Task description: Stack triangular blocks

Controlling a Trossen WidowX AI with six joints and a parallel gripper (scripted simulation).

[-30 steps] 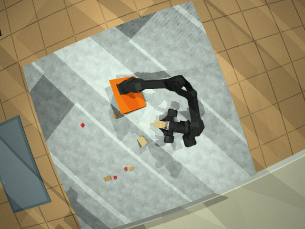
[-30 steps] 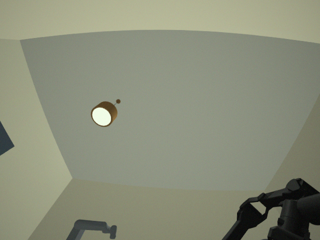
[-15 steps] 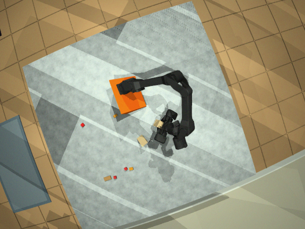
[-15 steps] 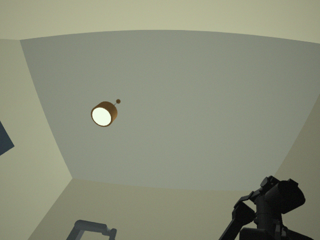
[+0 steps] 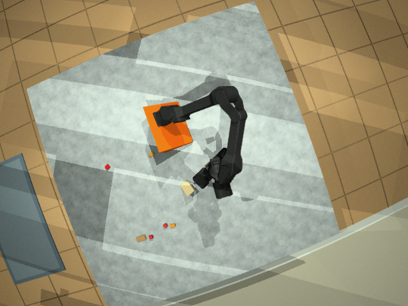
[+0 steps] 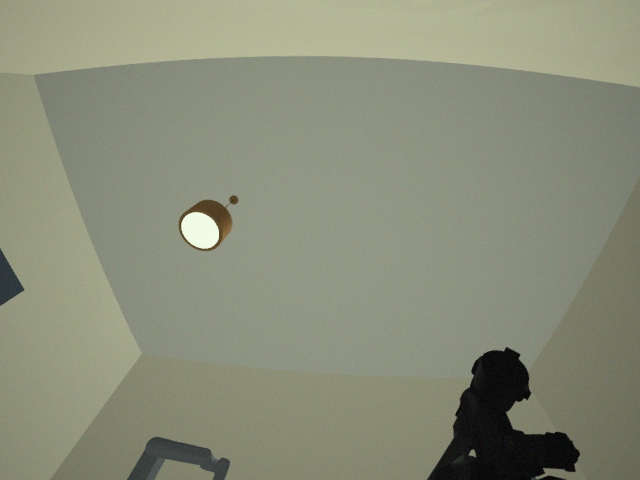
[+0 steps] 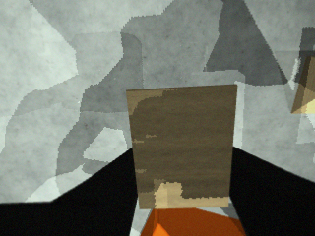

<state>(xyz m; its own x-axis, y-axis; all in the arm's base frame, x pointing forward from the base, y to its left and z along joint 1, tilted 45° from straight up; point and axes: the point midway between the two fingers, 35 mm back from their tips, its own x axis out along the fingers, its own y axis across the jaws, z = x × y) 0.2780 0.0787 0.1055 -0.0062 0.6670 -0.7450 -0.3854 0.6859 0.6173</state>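
My gripper [image 5: 208, 166] [image 7: 178, 152] is shut on a tan wooden triangular block. The held block [image 7: 182, 128] fills the middle of the wrist view with a flat, grained face, between the two dark fingers; in the top view only a thin sliver of it shows beside the hand. It appears to be above the table. The other triangular block [image 5: 187, 188] [image 7: 307, 90] lies on the table just beyond the hand's lower left in the top view, and is cut off at the right edge of the wrist view. The two blocks are apart. The held block's sloped face cannot be made out.
The arm's base stands on an orange slab [image 5: 161, 139]. Small orange blocks [image 5: 151, 154] [image 5: 172, 225], small red blocks [image 5: 107, 166] [image 5: 165, 225] [image 5: 150, 236] and a brown brick [image 5: 141, 238] lie on the grey table [image 5: 82, 105]. The exterior view shows mainly ceiling, a lamp [image 6: 205, 225] and part of the arm.
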